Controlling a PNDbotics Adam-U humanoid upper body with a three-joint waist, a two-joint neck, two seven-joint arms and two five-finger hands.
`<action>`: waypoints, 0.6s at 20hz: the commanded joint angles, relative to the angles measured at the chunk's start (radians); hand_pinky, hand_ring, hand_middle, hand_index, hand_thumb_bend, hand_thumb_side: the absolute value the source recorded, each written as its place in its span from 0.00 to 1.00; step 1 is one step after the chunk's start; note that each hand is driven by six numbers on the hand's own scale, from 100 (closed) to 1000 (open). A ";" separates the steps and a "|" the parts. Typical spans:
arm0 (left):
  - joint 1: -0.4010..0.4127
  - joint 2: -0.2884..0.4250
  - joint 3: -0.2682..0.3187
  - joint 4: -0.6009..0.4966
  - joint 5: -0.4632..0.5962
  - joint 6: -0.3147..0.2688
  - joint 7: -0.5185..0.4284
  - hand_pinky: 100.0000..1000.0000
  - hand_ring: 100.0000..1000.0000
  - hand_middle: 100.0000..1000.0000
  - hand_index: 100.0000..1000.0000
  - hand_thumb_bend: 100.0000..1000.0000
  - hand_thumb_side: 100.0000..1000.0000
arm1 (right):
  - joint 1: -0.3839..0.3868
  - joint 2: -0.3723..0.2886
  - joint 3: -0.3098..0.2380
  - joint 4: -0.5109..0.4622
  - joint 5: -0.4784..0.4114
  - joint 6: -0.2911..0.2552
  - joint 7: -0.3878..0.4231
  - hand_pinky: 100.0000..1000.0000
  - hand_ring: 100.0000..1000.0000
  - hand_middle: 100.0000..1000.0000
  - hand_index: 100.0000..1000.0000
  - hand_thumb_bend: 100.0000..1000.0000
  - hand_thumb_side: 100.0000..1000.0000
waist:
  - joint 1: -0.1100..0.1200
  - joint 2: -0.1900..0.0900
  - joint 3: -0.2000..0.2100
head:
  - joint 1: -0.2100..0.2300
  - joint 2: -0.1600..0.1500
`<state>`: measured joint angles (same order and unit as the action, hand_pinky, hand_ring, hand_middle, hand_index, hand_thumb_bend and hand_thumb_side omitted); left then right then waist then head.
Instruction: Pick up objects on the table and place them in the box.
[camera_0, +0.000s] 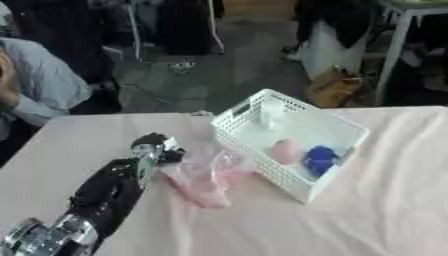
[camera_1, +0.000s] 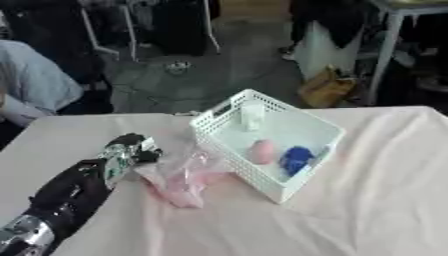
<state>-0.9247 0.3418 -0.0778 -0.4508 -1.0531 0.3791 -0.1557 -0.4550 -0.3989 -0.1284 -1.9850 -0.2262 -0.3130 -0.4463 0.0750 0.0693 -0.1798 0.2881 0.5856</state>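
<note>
A clear plastic bag with something pink inside (camera_0: 206, 176) lies crumpled on the pale tablecloth, against the near-left wall of the white lattice box (camera_0: 262, 162). In the box lie a pink egg-shaped thing (camera_0: 283, 151), a blue thing (camera_0: 320, 159) and a pale upright thing (camera_0: 268, 116) at the far wall. My left hand (camera_0: 155, 148) comes in from the lower left on its black arm. It sits at the bag's left edge with its fingers open beside the plastic. My right hand shows in neither view.
The table (camera_0: 385, 210) is covered with a wrinkled pale cloth. A seated person in a grey sleeve (camera_0: 39, 85) is at the far left edge. Beyond the table stand a brown bag (camera_0: 334, 86) and furniture legs on the floor.
</note>
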 joint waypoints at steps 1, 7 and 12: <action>-0.001 -0.004 -0.007 0.017 -0.023 -0.010 -0.020 1.00 1.00 1.00 1.00 0.28 0.77 | -0.020 -0.007 0.000 -0.015 -0.006 0.000 -0.002 0.81 0.88 0.73 0.69 0.00 0.66 | 0.012 0.016 -0.004 | 0.009 -0.017; -0.002 0.002 -0.001 0.022 -0.071 -0.026 -0.042 1.00 1.00 1.00 1.00 0.26 0.76 | -0.029 -0.001 0.002 -0.015 -0.010 0.001 -0.006 0.80 0.88 0.72 0.69 0.00 0.66 | 0.012 0.029 -0.011 | 0.013 -0.025; -0.003 0.004 0.006 0.023 -0.088 -0.022 -0.045 1.00 1.00 1.00 1.00 0.25 0.74 | -0.035 0.002 0.003 -0.015 -0.009 0.001 -0.008 0.80 0.88 0.72 0.69 0.00 0.65 | 0.013 0.040 -0.015 | 0.016 -0.030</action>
<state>-0.9406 0.3437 -0.0761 -0.4528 -1.1372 0.3544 -0.1850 -0.4738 -0.3849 -0.1232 -1.9850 -0.2304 -0.3133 -0.4512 0.0786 0.0926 -0.1949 0.3015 0.5677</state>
